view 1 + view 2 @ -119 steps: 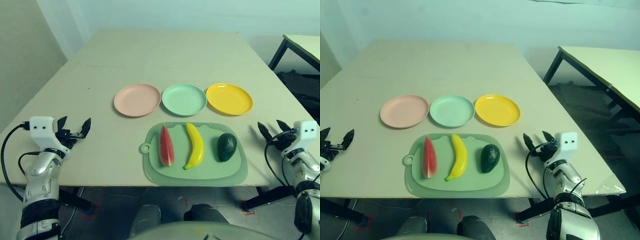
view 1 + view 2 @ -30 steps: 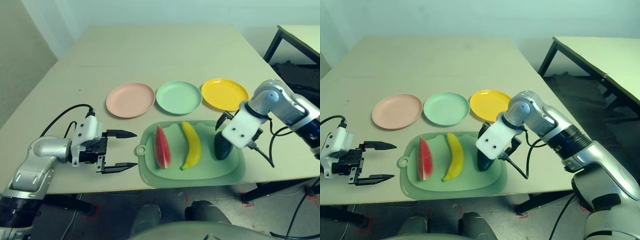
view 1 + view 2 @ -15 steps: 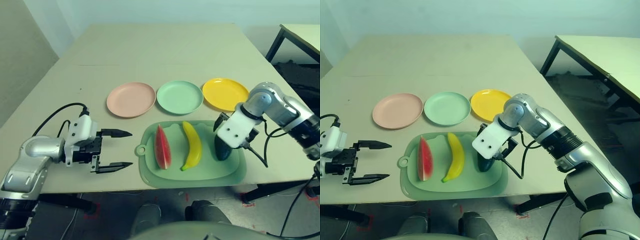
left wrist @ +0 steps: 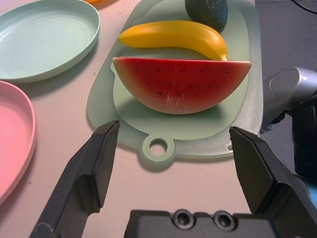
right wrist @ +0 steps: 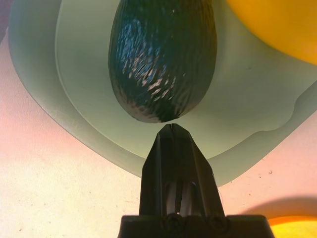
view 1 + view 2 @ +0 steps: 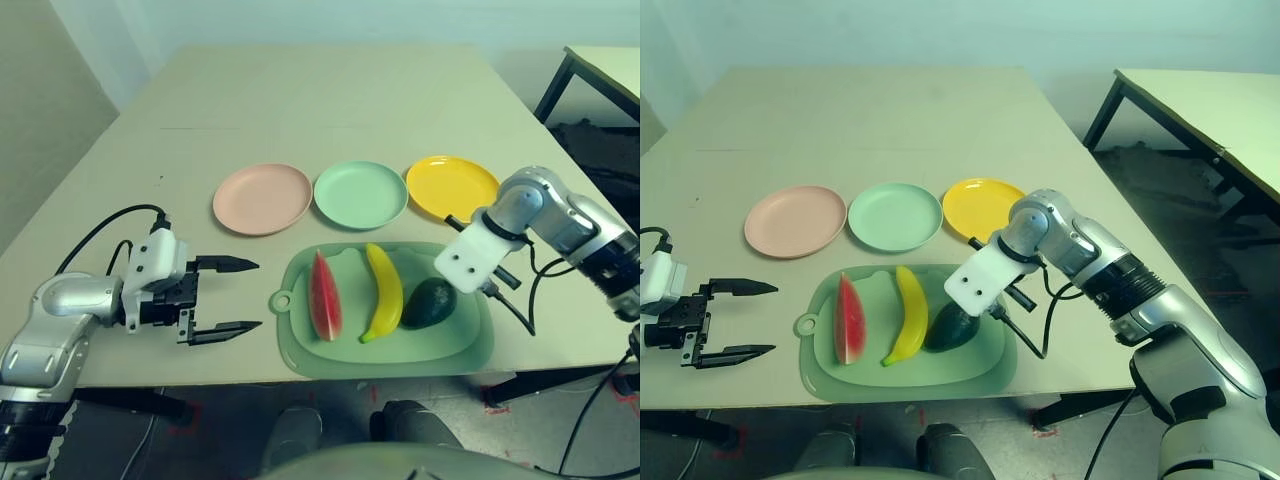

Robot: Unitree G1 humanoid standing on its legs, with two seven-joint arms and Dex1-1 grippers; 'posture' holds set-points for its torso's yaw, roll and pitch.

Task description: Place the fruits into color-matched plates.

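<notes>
From the head the right claw (image 5: 170, 130) hides behind its white wrist above the mat (image 6: 470, 345), but its wrist view shows it pinched together, empty, beside the avocado (image 6: 428, 302) lying by the banana (image 6: 383, 291); the left claw (image 6: 240, 295) gapes toward the watermelon (image 4: 181, 83).

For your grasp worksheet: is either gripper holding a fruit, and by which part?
No. The right gripper is shut on nothing beside the avocado; the left gripper is open.

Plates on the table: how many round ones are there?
3, in a row behind the green mat: the pink plate on the left, the mint green plate in the middle, the yellow plate on the right. All three are empty.
</notes>
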